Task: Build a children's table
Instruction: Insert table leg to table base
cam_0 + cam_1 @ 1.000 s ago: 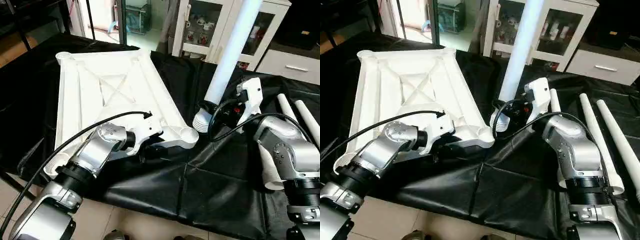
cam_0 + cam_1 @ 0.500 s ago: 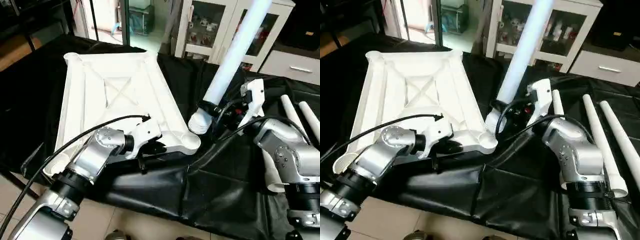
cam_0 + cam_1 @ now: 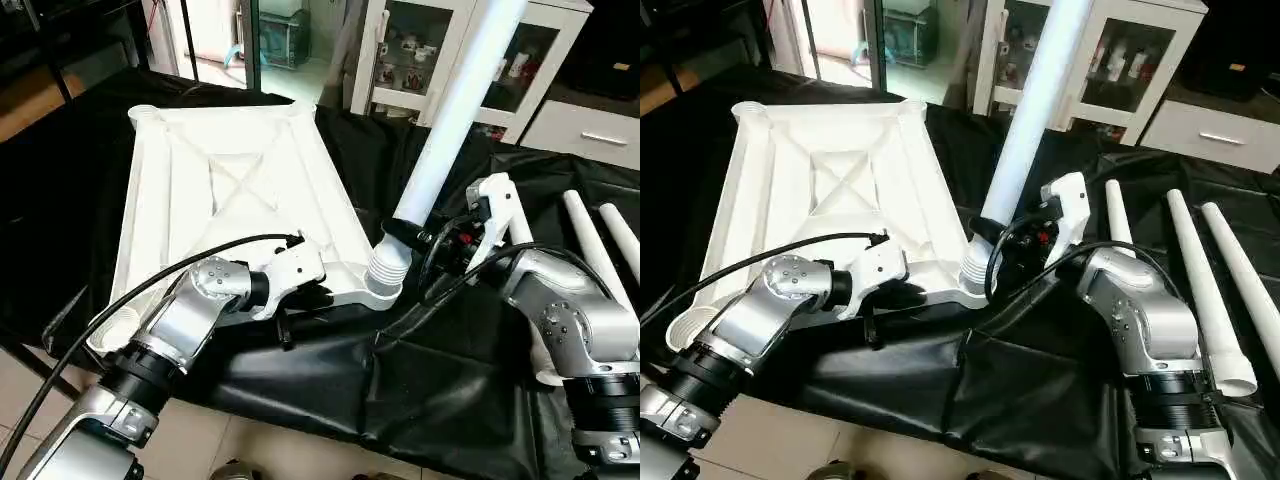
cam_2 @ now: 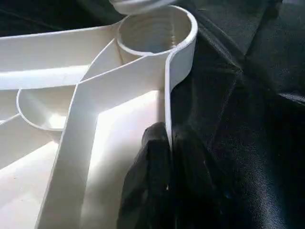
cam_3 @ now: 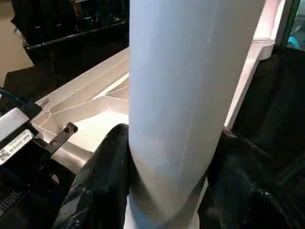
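Note:
The children's table top (image 3: 235, 190) lies underside up on the black sheet, its X ribs showing. My left gripper (image 4: 167, 138) is shut on the rim just left of the near right corner socket (image 4: 157, 31). A long white leg (image 3: 452, 110) leans up and away, and its ribbed lower end (image 3: 387, 268) sits on that socket. My right gripper (image 3: 432, 245) is shut on the leg just above the ribbed end, with a black finger (image 5: 102, 176) on each side of the tube.
Three more white legs (image 3: 1198, 285) lie side by side on the black-sheeted work table (image 3: 1040, 390), one beneath my right arm and two to the right of it. White glass-door cabinets (image 3: 400, 50) stand behind the table. The table's front edge runs close below my forearms.
My right gripper has carried the leg's ribbed end left and down onto the corner socket. My left gripper has closed on the top's rim. The camera has shifted a little.

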